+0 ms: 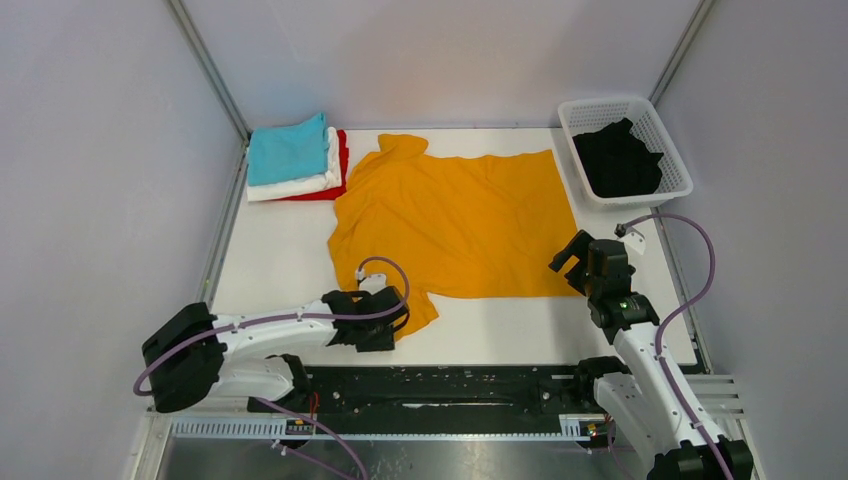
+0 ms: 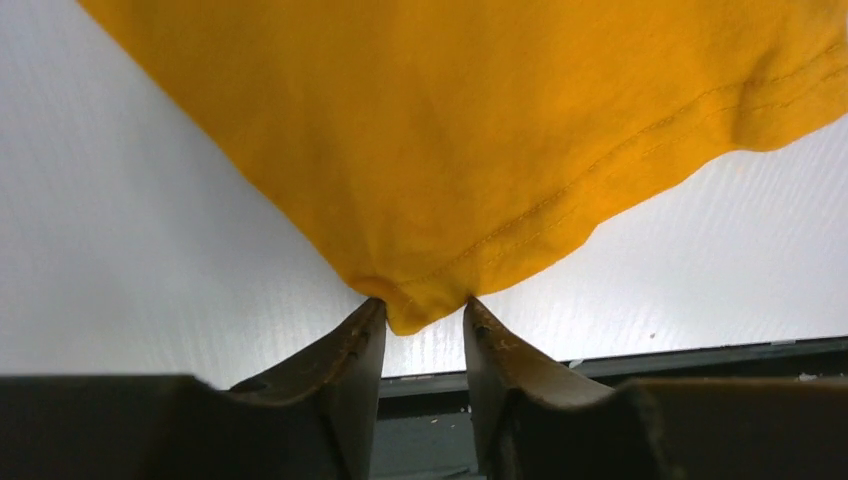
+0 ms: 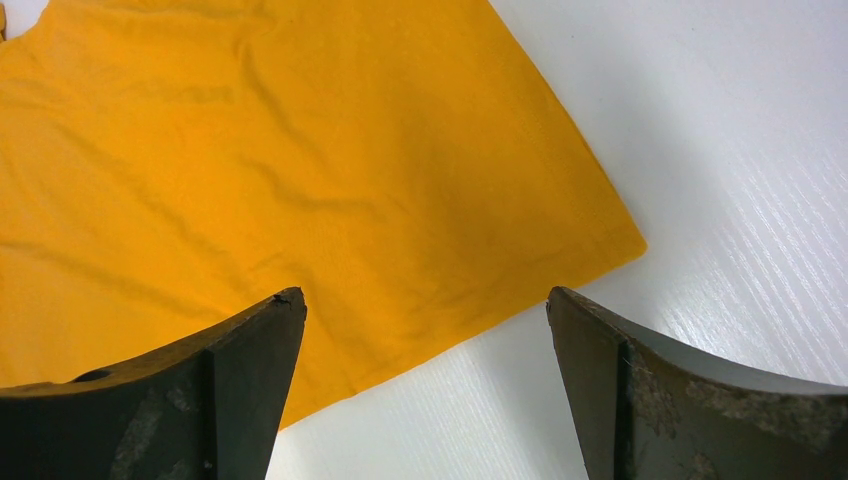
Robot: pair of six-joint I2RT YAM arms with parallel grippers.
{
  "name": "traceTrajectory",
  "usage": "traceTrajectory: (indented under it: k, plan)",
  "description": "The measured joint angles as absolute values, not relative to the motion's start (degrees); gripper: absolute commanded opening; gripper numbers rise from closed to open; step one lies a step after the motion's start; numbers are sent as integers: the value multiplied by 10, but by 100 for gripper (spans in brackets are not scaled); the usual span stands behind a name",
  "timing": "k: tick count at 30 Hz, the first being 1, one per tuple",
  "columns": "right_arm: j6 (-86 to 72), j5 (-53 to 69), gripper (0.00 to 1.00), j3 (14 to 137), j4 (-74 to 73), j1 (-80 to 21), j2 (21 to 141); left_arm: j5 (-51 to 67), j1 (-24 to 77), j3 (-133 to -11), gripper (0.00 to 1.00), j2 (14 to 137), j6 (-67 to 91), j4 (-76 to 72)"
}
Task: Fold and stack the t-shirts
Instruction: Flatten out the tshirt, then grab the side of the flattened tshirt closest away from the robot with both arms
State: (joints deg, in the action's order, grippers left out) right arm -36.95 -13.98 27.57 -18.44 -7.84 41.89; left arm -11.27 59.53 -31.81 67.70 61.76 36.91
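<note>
One white basket (image 1: pixel 600 105) at the far right holds a black t-shirt (image 1: pixel 618 158). Orange t-shirt (image 1: pixel 460 225) lies spread mid-table. Left gripper (image 2: pixel 420 305), half closed, brackets its sleeve corner, grip uncertain. Right gripper (image 3: pixel 425 298) hovers wide open, empty, above its hem corner.

The white-and-black jointed left arm (image 1: pixel 270 325) is stretched low along the near edge of the white table (image 1: pixel 280 250), reaching rightward from its base by the near left corner. The black two-finger left gripper (image 2: pixel 420 305) is held close to the surface. Its jaws are drawn to a narrow gap, with a corner of the mustard-orange cloth t-shirt (image 2: pixel 480 150) lying between the fingertips (image 2: pixel 365 320); whether that corner is pinched cannot be told. The white-and-black jointed right arm (image 1: pixel 640 350) is raised from its base by the near right corner and bent forward. The black two-finger right gripper (image 3: pixel 425 295) is poised above the table near the right edge, with its jaws spread wide.
</note>
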Motion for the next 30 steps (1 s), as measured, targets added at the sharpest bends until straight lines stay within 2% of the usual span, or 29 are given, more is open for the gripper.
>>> traceTrajectory:
  k: [2,4,5,10,16,28,30]
  plan:
    - [-369,-140,100,276,-184,-78,419,-123,603,-334,20,704,619,370]
    - [-369,-141,100,276,-184,-78,419,-131,609,-349,2,729,619,370]
    - [-369,-142,100,276,-184,-78,419,-133,609,-354,0,738,620,370]
    - [-370,-157,100,279,-195,-72,436,-139,611,-374,0,769,618,370]
    - [-369,-154,99,307,-244,5,549,-139,611,-355,0,744,617,356]
    - [-374,-103,76,308,-242,57,664,-138,611,-298,0,654,615,356]
    - [-376,-94,69,307,-232,57,680,-139,611,-293,0,642,615,367]
